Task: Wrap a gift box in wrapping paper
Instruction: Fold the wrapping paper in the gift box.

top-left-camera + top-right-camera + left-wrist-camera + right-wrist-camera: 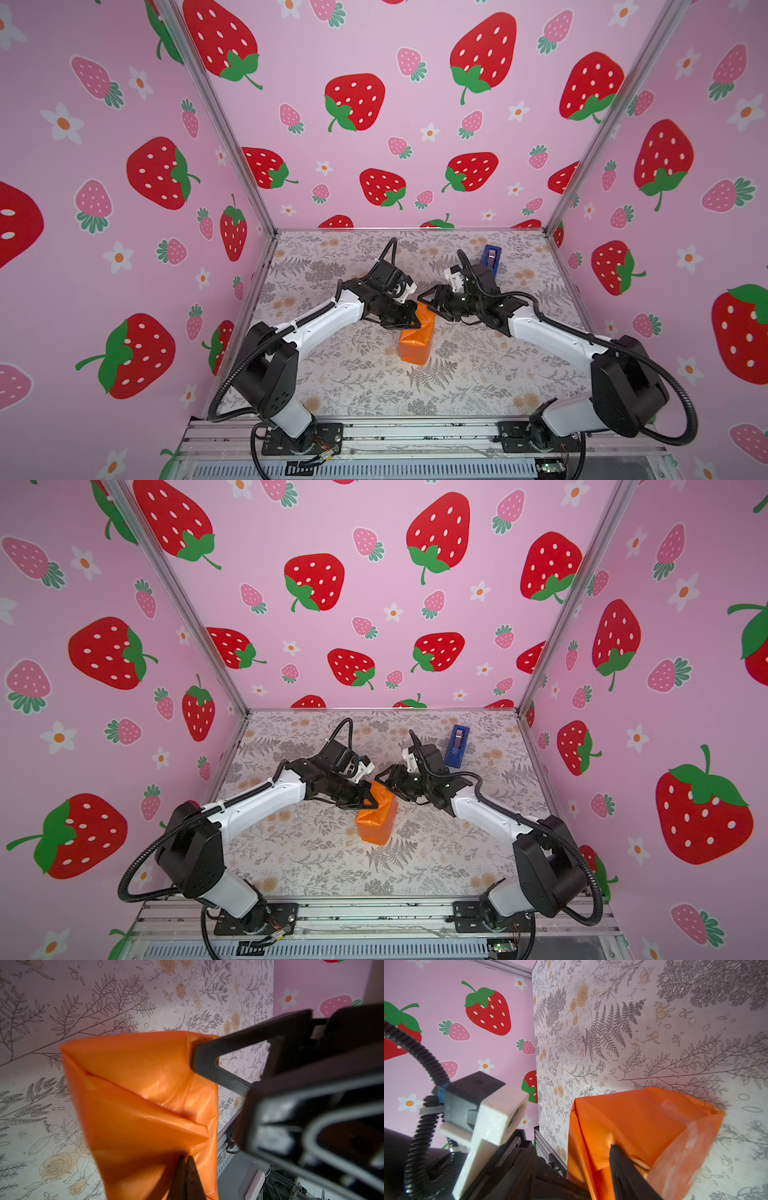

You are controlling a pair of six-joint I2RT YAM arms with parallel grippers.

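Presses shut left gripper [185, 1167] into wrapping paper [415, 345] fold; rests one finger of part-open, empty right gripper [428, 303] on its corner

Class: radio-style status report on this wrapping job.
Left gripper shut at paper fold. Right gripper open, one finger on paper. Box hidden inside. Dispenser stands apart.

Gift box: hidden, wholly under the wrapping paper [417, 340].
Parcel's left side is partly covered by the left gripper [417, 320] in both top views.
Left wrist view: its closed fingers [187, 1176] are cut by the frame edge. Paper nipped or not, cannot tell.
Right gripper [428, 305]: both fingers show in its own wrist view.
Tape dispenser [491, 255]: 6 o'clock end sits behind the right arm in a top view.
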